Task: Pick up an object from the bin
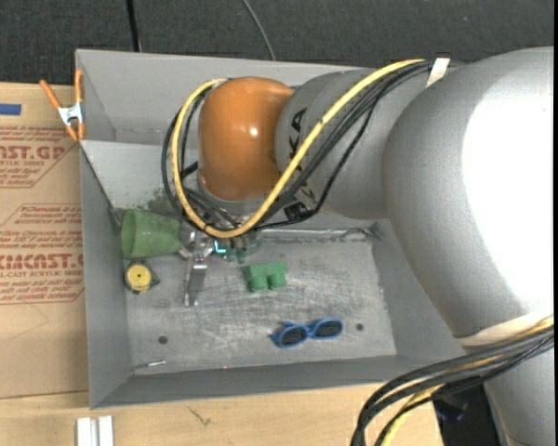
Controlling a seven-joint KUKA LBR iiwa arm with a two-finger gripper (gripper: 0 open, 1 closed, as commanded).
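Premises present as a robotics laboratory test cell. A large industrial arm (465,184), fitted with an orange wrist cover (242,137) and bundled cables (288,170), reaches into a scuffed grey metal bin (344,295) containing small plastic oddments, including toy blue sunglasses (307,331).

Single camera above the grey bin (102,342), looking down, seemingly tilted sideways, fairly close

Four loose things are lying in the bin (107,333): one green cup (149,233) at nine o'clock, one yellow knob (138,277) at eight o'clock, one green block (264,277) sitting near the middle, and one pair of blue sunglasses (306,332) at five o'clock.
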